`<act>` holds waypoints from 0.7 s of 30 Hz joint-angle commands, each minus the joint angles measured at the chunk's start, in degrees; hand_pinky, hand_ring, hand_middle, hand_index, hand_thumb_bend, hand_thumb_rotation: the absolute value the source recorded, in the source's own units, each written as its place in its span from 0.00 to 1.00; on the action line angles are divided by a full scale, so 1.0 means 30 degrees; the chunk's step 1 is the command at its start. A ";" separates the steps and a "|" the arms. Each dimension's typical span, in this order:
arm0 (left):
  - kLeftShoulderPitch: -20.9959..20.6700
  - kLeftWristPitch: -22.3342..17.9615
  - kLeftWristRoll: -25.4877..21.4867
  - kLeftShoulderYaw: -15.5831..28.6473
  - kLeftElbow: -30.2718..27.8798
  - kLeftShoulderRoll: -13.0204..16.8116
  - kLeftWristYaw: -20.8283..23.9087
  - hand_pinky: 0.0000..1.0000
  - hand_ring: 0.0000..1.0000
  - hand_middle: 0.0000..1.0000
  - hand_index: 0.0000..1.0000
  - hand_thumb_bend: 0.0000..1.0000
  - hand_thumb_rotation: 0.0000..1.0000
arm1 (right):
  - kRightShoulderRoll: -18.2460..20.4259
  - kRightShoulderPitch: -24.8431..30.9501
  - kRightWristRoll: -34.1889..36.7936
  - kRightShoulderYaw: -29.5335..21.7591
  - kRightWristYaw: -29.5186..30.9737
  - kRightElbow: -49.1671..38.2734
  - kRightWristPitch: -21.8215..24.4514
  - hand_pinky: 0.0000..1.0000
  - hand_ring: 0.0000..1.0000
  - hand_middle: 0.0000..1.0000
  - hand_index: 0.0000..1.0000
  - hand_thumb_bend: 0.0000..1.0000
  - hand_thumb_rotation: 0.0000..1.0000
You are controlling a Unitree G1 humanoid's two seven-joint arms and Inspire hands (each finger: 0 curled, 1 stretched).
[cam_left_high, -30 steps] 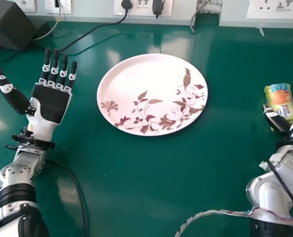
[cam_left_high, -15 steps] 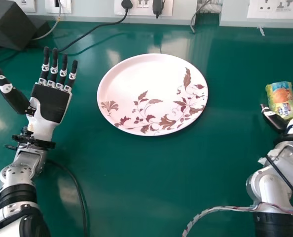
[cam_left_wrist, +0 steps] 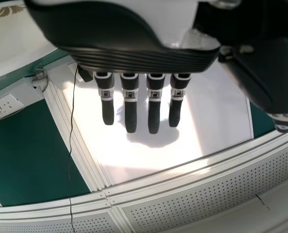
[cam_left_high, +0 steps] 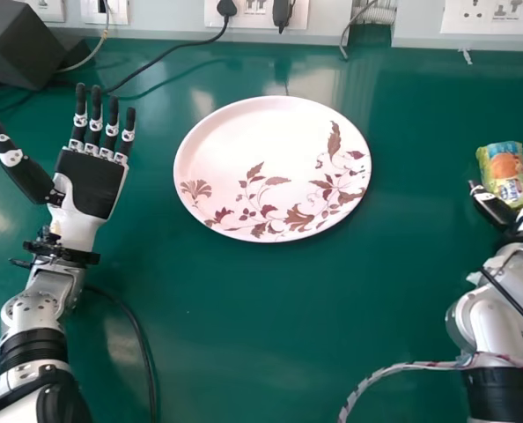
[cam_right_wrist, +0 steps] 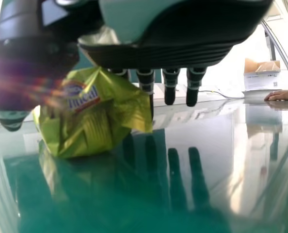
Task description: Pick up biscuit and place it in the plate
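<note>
- See a shiny green table, with white wall sockets behind it and a dark box in the far left corner.
- Near the middle, see a big pale plate with brown leaves and flowers on it.
- On the robot's right side, well apart from the plate, see the biscuit packet in its shiny yellow-green wrapper.
- In the right wrist view, see it resting on the table, between the thumb and the straight fingers of the right hand.
- Looks open there, with thumb and fingers apart and not clamped on the packet.
- Cannot tell about a light touch on the wrapper.
- On the robot's left side, see the left hand held upright, straight fingers spread a bit and thumb out wide, holding nothing.
- Done, by the look of it: getting the right hand to the packet.
- Seems like an early part of the job, with no lifting and no placing done yet.
- Left to do: close the thumb and fingers on the packet, lift it, carry it over to the plate, set it down and let go.
- Next, needs a snug but soft grip, so as not to crush the biscuit or push it away.
</note>
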 commanded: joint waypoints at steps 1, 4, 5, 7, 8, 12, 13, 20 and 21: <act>0.0812 0.0330 0.0056 0.0138 0.0425 -0.0353 -0.0058 0.78 0.82 0.86 0.90 1.00 0.65 | -0.0370 0.0199 0.0644 0.0185 0.0827 0.0271 0.0252 0.96 0.79 0.90 0.80 0.99 0.67; 0.0757 0.0710 -0.0078 0.0212 0.0575 -0.0262 -0.0258 0.76 0.82 0.86 0.91 1.00 0.66 | -0.0783 0.0259 0.0789 0.0441 0.1216 0.0129 0.0342 0.94 0.79 0.90 0.80 0.99 0.67; 0.0727 0.0868 -0.0119 0.0245 0.0649 -0.0221 -0.0305 0.73 0.81 0.85 0.90 1.00 0.66 | -0.0896 0.0278 0.0828 0.0493 0.1370 0.0034 0.0371 0.91 0.79 0.90 0.81 0.99 0.67; 0.0675 0.1097 -0.0122 0.0266 0.0770 -0.0141 -0.0415 0.71 0.81 0.86 0.90 1.00 0.66 | -0.1054 0.0282 0.0920 0.0555 0.1663 -0.0150 0.0475 0.86 0.78 0.90 0.81 1.00 0.67; 0.0659 0.1189 -0.0108 0.0269 0.0810 -0.0108 -0.0456 0.70 0.80 0.86 0.90 1.00 0.65 | -0.1124 0.0274 0.0968 0.0584 0.1789 -0.0203 0.0535 0.83 0.77 0.90 0.81 1.00 0.67; 0.0509 0.1587 -0.0100 0.0317 0.1243 0.0072 -0.0805 0.67 0.79 0.88 0.91 1.00 0.66 | -0.1582 0.0274 0.0831 0.0849 0.2754 -0.0395 0.0655 0.73 0.73 0.88 0.81 0.99 0.66; 0.0472 0.1702 -0.0132 0.0363 0.1354 0.0098 -0.0818 0.67 0.79 0.88 0.91 1.00 0.67 | -0.1726 0.0285 0.0747 0.0925 0.3071 -0.0475 0.0642 0.73 0.73 0.88 0.81 0.99 0.66; 0.0206 0.2291 -0.0243 0.0682 0.1998 0.0201 -0.0921 0.64 0.78 0.88 0.93 1.00 0.68 | -0.2274 0.0522 0.0256 0.1189 0.4176 -0.1332 0.0667 0.61 0.64 0.82 0.78 0.92 0.54; 0.0171 0.2395 -0.0245 0.0753 0.2092 0.0220 -0.1001 0.64 0.78 0.88 0.93 1.00 0.68 | -0.2319 0.0578 0.0171 0.1215 0.4303 -0.1496 0.0655 0.59 0.63 0.81 0.77 0.91 0.52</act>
